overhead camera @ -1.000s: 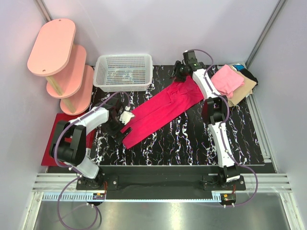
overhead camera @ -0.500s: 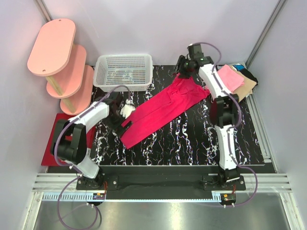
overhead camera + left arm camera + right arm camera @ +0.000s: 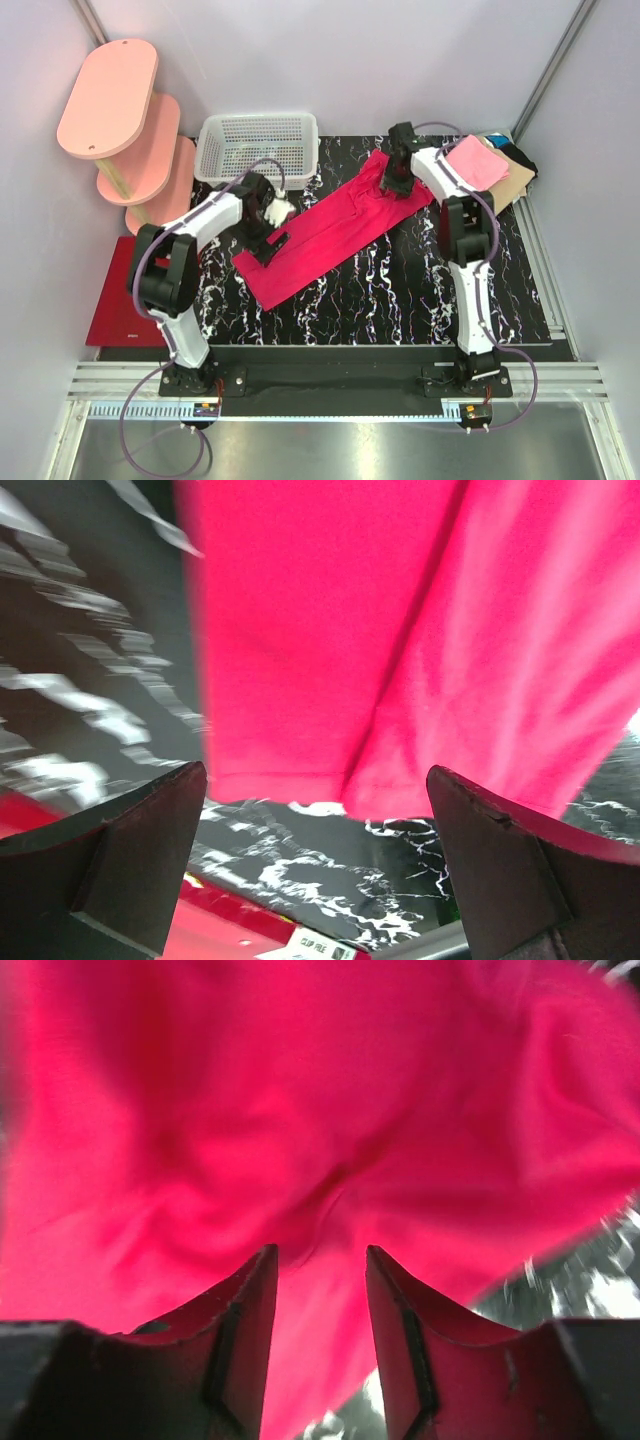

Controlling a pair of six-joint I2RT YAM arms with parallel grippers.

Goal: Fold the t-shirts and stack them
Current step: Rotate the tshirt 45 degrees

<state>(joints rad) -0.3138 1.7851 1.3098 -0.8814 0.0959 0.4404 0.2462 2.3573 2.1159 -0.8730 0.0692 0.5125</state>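
From above we have bright, even, soft light that leaves hardly a shadow on the table top (image 3: 400, 300), with a pale sheen along the metal strip (image 3: 320, 440) at the near edge. On both wrist cameras we see blur: the table's white veins streak, the red shirt (image 3: 300, 1090) looks soft, but the dark fingers (image 3: 110, 860) near the lens are sharp.

The left arm (image 3: 205, 222) and right arm (image 3: 468, 295) have white shells and black joints; purple cables (image 3: 264, 161) trail along them; the fingers (image 3: 120, 860) are dark wedges
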